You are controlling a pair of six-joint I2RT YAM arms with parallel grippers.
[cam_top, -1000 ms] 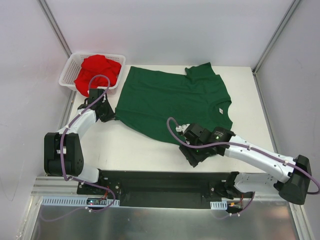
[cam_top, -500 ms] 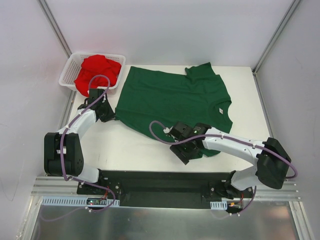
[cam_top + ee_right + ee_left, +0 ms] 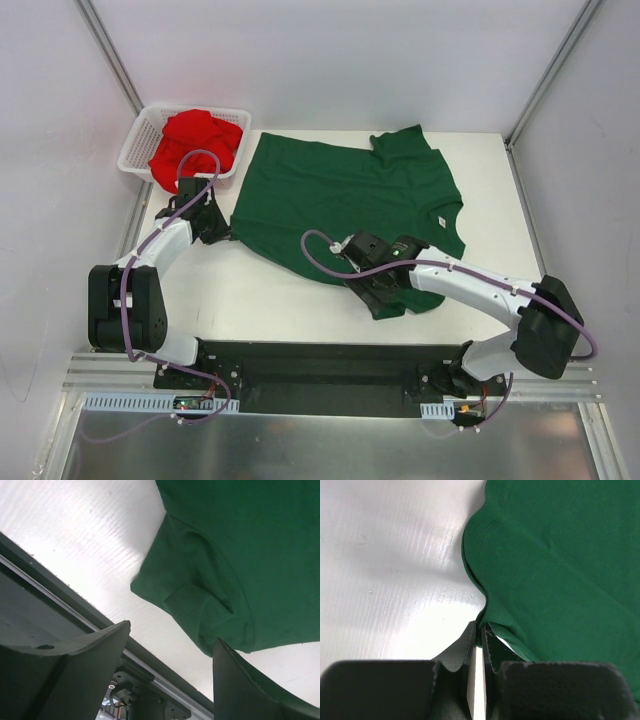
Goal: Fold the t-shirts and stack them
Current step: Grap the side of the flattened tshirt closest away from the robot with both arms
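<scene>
- Top external view: the left pincer is pressed together on the left edge of the green t-shirt, at the cloth's near-left corner.
- The right pincer sits over the shirt's near sleeve; how far it stands apart cannot be judged from here.
- The green t-shirt lies spread flat on the white tabletop, collar toward the right.
- The red t-shirt is a crumpled heap in the white mesh basket at the far-left corner, spilling over its near rim.
- A small white tag shows at the green collar; it is too small to read.
- Left wrist view: the left pincer is clamped on the stitched hem of the green t-shirt, with cloth drawn into a pinch between the tips. Bare tabletop lies to the left.
- Right wrist view: the right pincer stands wide apart and holds nothing. The rumpled sleeve of the green t-shirt lies between and beyond the tips, on the tabletop.
- A dark rail runs along the tabletop's near edge. No writing is legible.
</scene>
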